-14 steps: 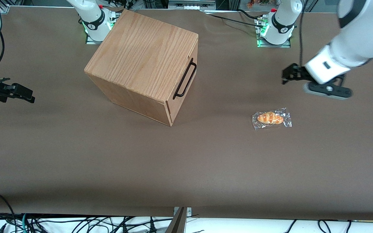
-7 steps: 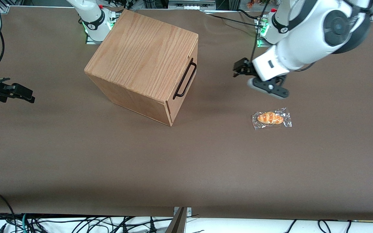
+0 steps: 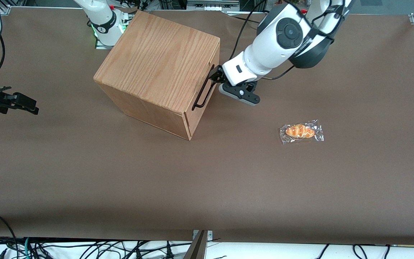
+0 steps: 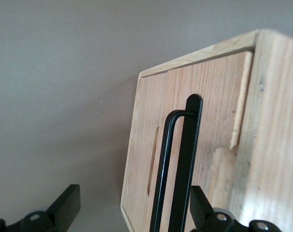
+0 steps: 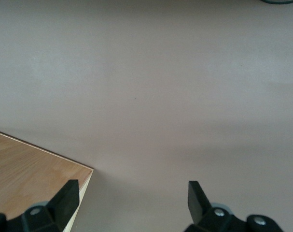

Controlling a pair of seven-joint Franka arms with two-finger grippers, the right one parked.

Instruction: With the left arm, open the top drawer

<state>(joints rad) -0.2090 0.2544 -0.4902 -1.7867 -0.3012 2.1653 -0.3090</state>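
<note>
Top drawer [image 3: 212, 77] sits shut high in the wooden box's [image 3: 156, 61] face, its black bar handle [image 4: 177, 169] between the wide-open jaws of the left arm's gripper [image 3: 215, 76], poised at the box's three o'clock to clamp and pull.

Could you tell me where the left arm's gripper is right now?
In the front view, the gripper is at the black handle on the wooden box's top drawer, open.
</note>
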